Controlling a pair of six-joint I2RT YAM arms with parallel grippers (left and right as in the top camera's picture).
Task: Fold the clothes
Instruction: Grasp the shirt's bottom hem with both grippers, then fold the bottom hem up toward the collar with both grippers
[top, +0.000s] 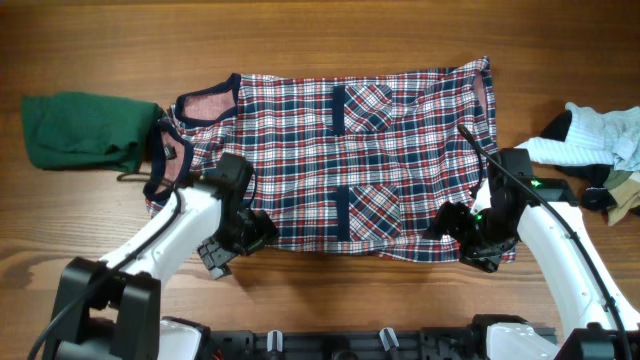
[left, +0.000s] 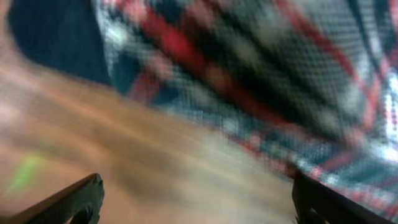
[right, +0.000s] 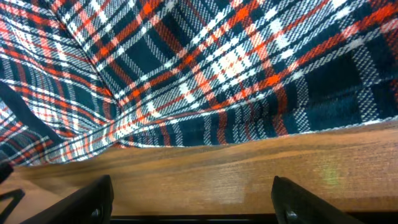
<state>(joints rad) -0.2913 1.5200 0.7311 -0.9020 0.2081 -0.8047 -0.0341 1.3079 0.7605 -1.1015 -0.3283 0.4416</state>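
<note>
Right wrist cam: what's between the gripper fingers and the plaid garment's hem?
Only a strip of bare wooden table lies between the open right gripper and the hem of the plaid garment. This shows in the right wrist view.

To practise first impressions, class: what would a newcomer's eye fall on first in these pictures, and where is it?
The red, navy and white plaid garment lies spread across the middle of the brown wooden table, two patch pockets up. The left end effector and right end effector hang open at its near edge. A dark green cloth lies far left, a white and dark clothes pile far right.
</note>
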